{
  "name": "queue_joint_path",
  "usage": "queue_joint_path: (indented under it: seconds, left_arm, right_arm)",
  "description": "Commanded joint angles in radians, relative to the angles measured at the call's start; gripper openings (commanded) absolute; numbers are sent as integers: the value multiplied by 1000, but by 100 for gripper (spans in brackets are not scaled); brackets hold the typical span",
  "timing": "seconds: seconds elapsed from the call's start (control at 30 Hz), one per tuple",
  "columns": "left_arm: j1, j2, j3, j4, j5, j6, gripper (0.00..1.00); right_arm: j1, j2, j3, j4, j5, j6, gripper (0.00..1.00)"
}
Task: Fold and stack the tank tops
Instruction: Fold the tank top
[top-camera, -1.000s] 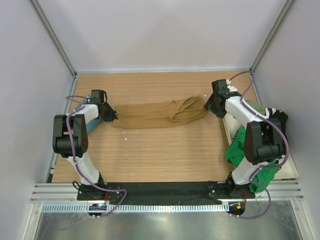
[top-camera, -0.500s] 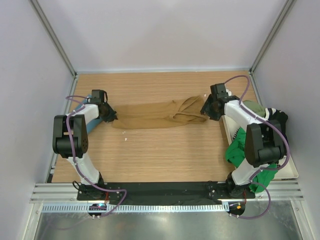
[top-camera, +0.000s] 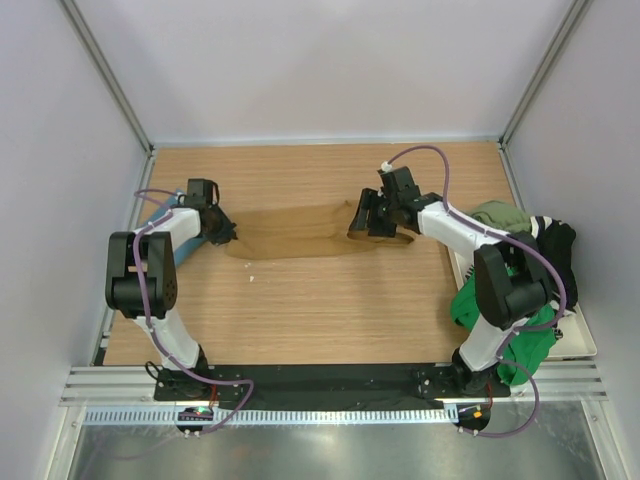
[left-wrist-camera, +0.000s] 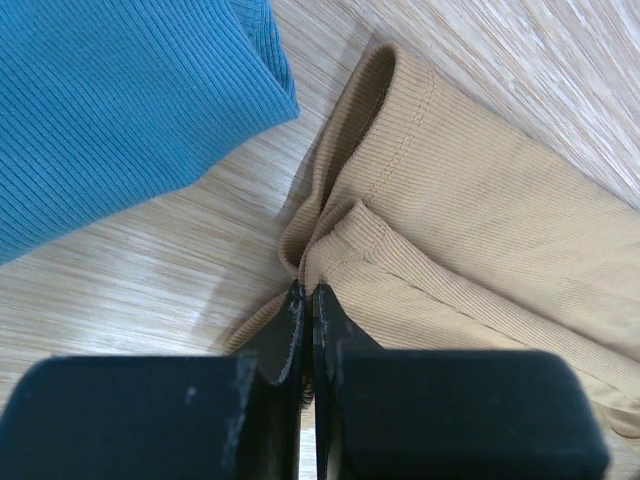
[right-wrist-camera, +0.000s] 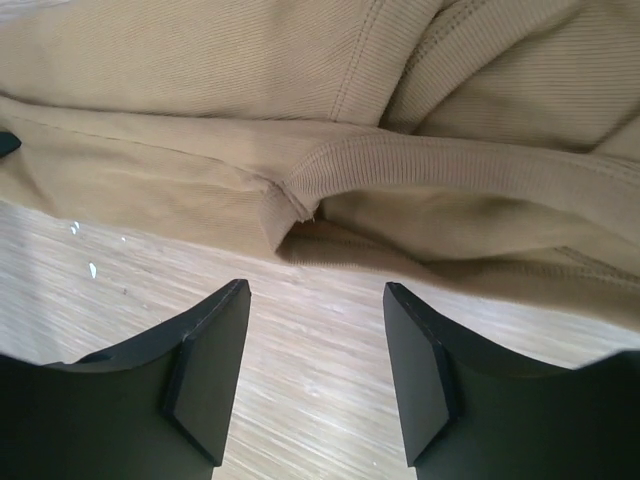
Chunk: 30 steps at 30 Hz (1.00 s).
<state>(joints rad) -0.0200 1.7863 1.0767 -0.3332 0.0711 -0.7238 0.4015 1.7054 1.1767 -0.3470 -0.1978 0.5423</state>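
tan top, where: the tan tank top lies flat across the far half of the table, roughly mid-width, nothing on top of it

long axis: runs left-right across the table, so it's a long narrow band. Looks to me like it's already been folded once lengthwise

which way it points: hem end toward the table's left side, straps and scooped neck toward the right side. In the right wrist view you can see the ribbed strap edges bunched at that end

left hand: the left hand is at the hem end, fingers pressed together and pinching a fold of the tan cloth; the left wrist view shows the ribbed hem going right into the closed tips

right hand: the right hand is over the strap end, fingers spread apart with nothing between them, just bare table and the tan edge in front

done so far: a teal tank top sits by the table's left edge, just beside the hem end. My guess is that's the finished one starting the stack, but only a bit of it shows

left to do: tan one needs its crosswise fold and then goes on the teal. The heap of green, olive and black tops in the tray at the table's right edge hasn't been folded, so I'd say well under half done
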Motion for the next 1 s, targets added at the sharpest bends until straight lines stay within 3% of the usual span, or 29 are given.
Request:
queue_joint_path:
  seconds: [0.0,0.27,0.53,0.67,0.77,0.97]
  left_arm:
    - [-9,-41,19,-10,-14,15,0]
    - [-14,-44,19,-13,-17,14,0]
    - [-15,-44,20,-15,-22,15,0]
    - [-15,-45,19,-17,-24,18,0]
    - [-15,-44,20,-20,-27,20,0]
    - [-14,-39,28,-20,-25,18,0]
  right_arm:
    - [-3,45,52,100,-78,31,61]
    - [0,125,77,149,-106,71,59]
    - [2,194,69,252,-143,145,35]
    - [-1,201,81,273,-135,173,7]
    - [-15,200,98,266,-111,183,2]
    - [-78,250,127,261,-117,223,2]
